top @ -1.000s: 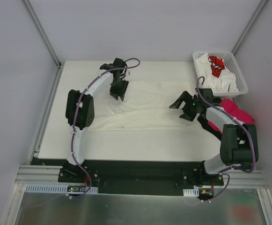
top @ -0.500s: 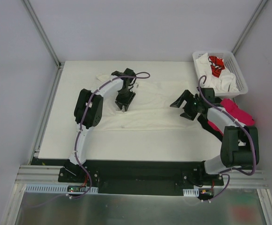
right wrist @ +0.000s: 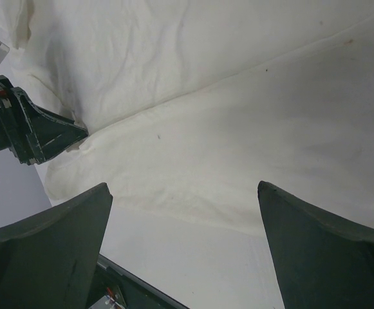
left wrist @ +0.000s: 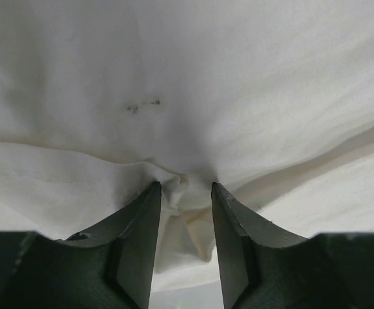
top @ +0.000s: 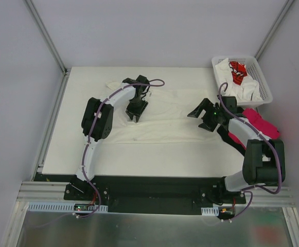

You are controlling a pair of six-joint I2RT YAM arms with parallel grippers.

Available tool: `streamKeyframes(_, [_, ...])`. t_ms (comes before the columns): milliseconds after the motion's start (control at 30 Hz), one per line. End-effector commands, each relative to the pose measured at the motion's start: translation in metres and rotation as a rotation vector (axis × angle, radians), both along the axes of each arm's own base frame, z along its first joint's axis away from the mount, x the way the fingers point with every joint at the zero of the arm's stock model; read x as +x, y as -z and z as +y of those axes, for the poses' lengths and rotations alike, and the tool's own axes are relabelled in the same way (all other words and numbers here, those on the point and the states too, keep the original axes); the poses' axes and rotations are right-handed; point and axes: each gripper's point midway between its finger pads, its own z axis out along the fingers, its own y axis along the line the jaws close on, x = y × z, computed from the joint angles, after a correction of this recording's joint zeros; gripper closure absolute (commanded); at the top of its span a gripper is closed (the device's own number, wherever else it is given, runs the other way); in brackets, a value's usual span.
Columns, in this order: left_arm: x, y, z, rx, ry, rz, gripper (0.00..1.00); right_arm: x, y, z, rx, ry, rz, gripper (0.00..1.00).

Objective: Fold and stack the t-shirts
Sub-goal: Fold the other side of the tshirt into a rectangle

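We see a cream shirt (left wrist: 257, 71) that fills almost the whole frame. At the bottom centre the gripper (left wrist: 185, 188) is closing on a small bunched fold of it between its two dark fingers (left wrist: 137, 232). Long creases run from this fold toward the right edge. A few tiny dark specks (left wrist: 141, 105) sit upper left of centre.

We count two robot arms, the left arm (top: 95, 121) and the right arm (top: 257, 159). There is one basket (top: 260, 77) at the upper right. We see one cream shirt (top: 170, 121) in the middle, one pink shirt (top: 262, 123) at the right and one red-print shirt (top: 236, 71) in the basket. We cannot count the white cloth (top: 244, 88) beside it.
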Motion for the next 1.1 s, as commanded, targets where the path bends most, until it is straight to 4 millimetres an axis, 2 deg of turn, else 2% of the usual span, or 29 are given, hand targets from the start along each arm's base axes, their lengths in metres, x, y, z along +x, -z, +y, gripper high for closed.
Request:
streamKeyframes(0, [0.002, -0.002, 0.006, 0.037, -0.012, -0.021, 0.64, 0.002, -0.012, -0.001, 0.012, -0.004, -0.045, 0.01])
streamKeyframes(67, [0.005, -0.002, 0.009, 0.054, -0.018, -0.044, 0.86, 0.001, -0.013, -0.001, 0.012, -0.002, -0.048, 0.01])
streamKeyframes(133, [0.007, -0.002, 0.009, 0.058, -0.019, -0.052, 0.98, 0.0, -0.012, -0.001, 0.012, -0.002, -0.045, 0.02])
streamKeyframes(167, [0.008, -0.001, 0.01, 0.063, -0.019, -0.052, 1.0, 0.0, -0.013, -0.001, 0.012, -0.002, -0.047, 0.02])
streamKeyframes(333, [0.01, -0.003, 0.011, 0.074, -0.023, -0.067, 1.0, 0.0, -0.011, -0.001, 0.013, -0.003, -0.042, 0.02])
streamKeyframes(433, [0.024, -0.013, 0.007, 0.07, -0.027, -0.115, 1.0, 0.0, -0.01, -0.001, 0.012, -0.004, -0.04, 0.02])
streamKeyframes(567, [0.049, -0.034, -0.009, 0.021, -0.063, -0.195, 1.0, -0.001, -0.01, -0.001, 0.015, -0.006, -0.038, 0.02])
streamKeyframes(767, [0.07, -0.044, -0.016, 0.014, -0.085, -0.258, 1.0, -0.004, -0.007, -0.002, 0.013, -0.006, -0.031, 0.02])
streamKeyframes(933, [0.067, -0.034, -0.016, 0.015, -0.094, -0.236, 0.98, -0.005, -0.01, -0.004, 0.012, 0.002, -0.039, 0.02])
streamKeyframes(967, [0.063, -0.029, -0.015, 0.017, -0.09, -0.222, 0.95, -0.006, -0.011, -0.004, 0.012, 0.001, -0.041, 0.02])
streamKeyframes(1033, [0.06, -0.025, -0.016, 0.013, -0.094, -0.209, 0.8, -0.005, -0.011, -0.006, 0.012, 0.003, -0.041, 0.02])
streamKeyframes(1067, [0.055, -0.021, -0.013, 0.021, -0.094, -0.194, 0.63, -0.005, -0.012, -0.006, 0.01, 0.002, -0.044, 0.02])
